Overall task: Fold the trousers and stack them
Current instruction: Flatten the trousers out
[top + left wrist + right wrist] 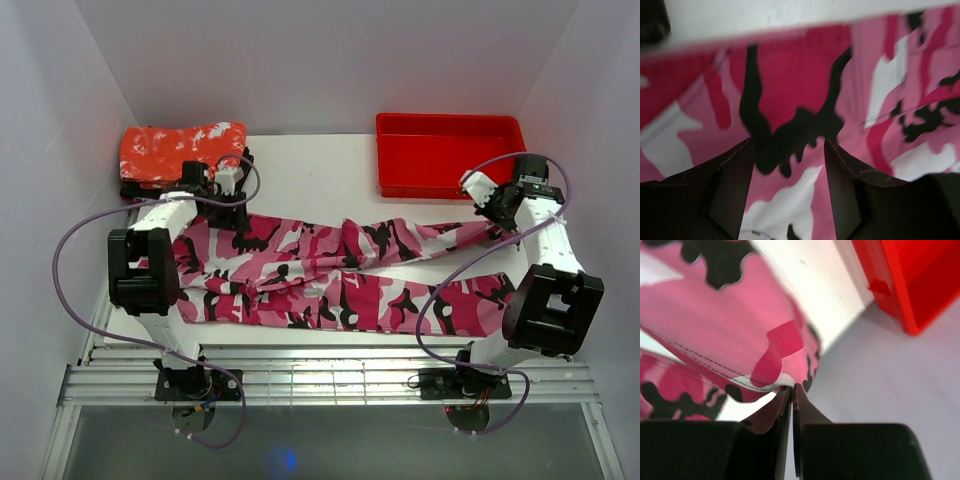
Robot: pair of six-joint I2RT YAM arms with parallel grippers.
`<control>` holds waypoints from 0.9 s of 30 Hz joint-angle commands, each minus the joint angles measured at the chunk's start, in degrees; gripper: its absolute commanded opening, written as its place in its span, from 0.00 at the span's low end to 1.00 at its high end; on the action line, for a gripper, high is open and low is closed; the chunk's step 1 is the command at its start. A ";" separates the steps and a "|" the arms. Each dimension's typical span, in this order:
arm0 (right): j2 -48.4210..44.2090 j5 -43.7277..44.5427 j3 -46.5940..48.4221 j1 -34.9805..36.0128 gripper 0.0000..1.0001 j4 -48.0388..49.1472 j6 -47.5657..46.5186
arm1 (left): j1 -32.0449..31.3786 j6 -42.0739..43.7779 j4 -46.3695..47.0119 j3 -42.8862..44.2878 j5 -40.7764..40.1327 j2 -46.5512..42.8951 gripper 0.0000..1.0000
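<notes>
**Table** (300, 170): white, walled on three sides. Arm bases sit at its near edge.

**Trousers** (330, 285): pink camouflage, spread left to right across the middle and near part of the table.
- The wide end lies at the left, partly under the left arm (150, 265).
- The near leg lies flat along the near edge, its end beside the right arm (545, 290).
- The far leg is rumpled at mid-length and runs to the right, towards the tray.
- The top view alone shows this whole layout.

**Tray** (450, 150): red, at the far right of the table and apart from the trousers. The right wrist view shows one of its corners (910, 285).

**Red cloth** (180, 150): folded, white-speckled, at the far left corner just behind the left wrist. Only the top view shows it.

**Cables** (70, 250): purple, one loop at each arm.

**Left gripper** (238, 215) (787, 145): released. Its wrist view shows the fingers spread just over the trousers (790, 80), with cloth visible between them. Contact cannot be judged.

**Right gripper** (488, 222) (791, 388): clenched on the trousers. Only its wrist view shows the tips pinching the stitched hem (755, 382) of the far leg's end.
</notes>
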 commanded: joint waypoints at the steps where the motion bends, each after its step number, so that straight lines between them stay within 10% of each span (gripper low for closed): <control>1: -0.52 1.47 3.72 -4.10 0.08 -6.95 -8.66 | 4.44 5.98 -5.10 -6.48 -4.08 -2.23 0.66; 11: 4.74 7.27 1.17 -11.41 0.12 -8.27 -15.62 | 13.42 8.98 -2.91 -15.10 -12.51 -0.92 0.58; 18: 4.41 2.80 -0.23 -10.09 0.73 -15.04 -14.65 | 21.68 11.17 -4.05 -15.46 -13.48 -1.53 0.55; 27: 10.64 -4.06 12.59 -9.91 0.61 -17.51 -2.55 | 27.75 13.37 -4.84 -12.30 -15.95 -1.45 0.56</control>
